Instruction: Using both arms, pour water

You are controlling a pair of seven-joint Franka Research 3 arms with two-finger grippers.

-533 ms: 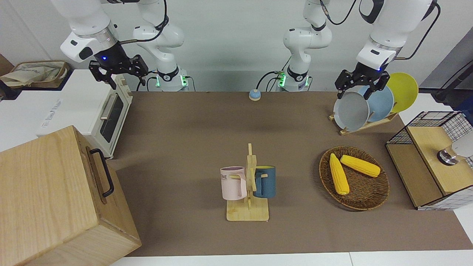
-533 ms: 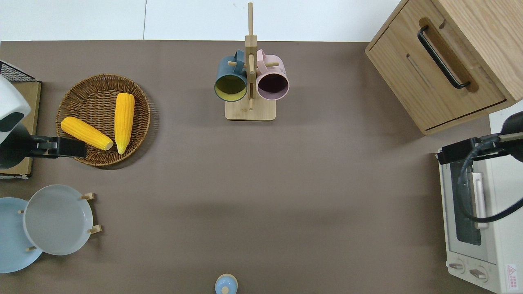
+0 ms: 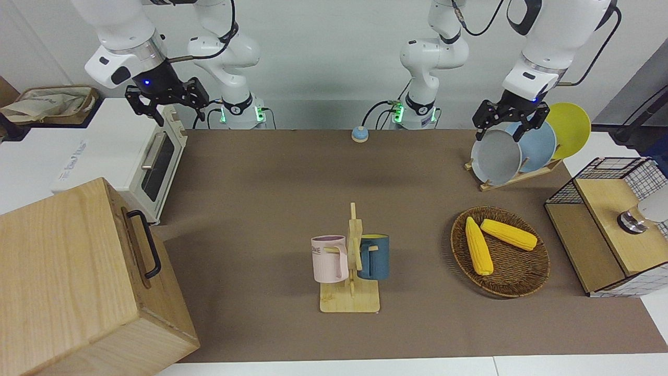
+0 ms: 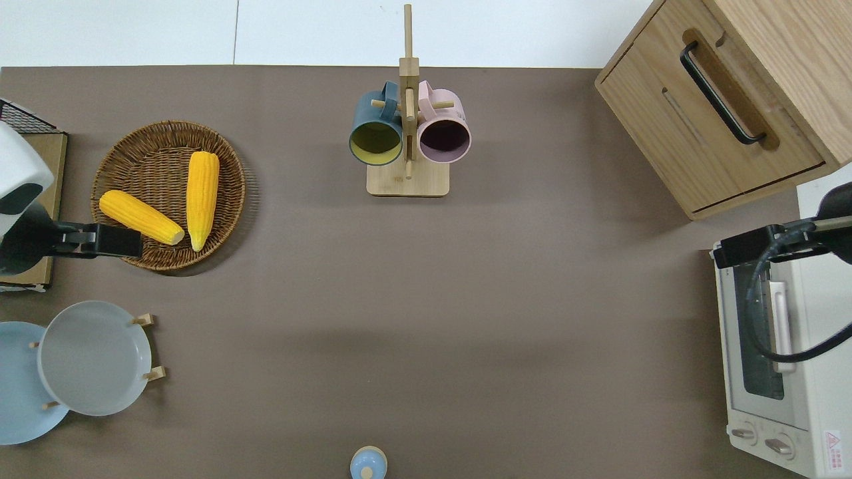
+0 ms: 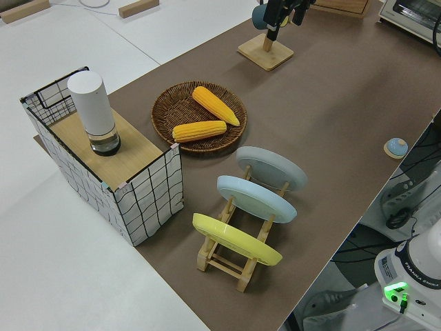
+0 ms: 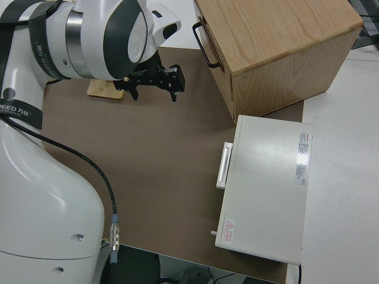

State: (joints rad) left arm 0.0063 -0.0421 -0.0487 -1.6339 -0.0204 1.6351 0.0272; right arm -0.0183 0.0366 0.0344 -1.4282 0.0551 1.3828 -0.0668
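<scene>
Judging from both spread, empty grippers, left gripper and right gripper, nothing is grasped yet; a mug must be reached next.

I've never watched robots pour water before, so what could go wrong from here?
Judging only from this moment:

1. The pink mug and blue mug hang on one slim wooden mug rack; pulling one off might tip the rack.

2. The left gripper is up over the edge of the basket of corn, with the plate rack close by; a careless swing could knock either.

3. The right gripper, open, sits up over the toaster oven and could clip it.
</scene>
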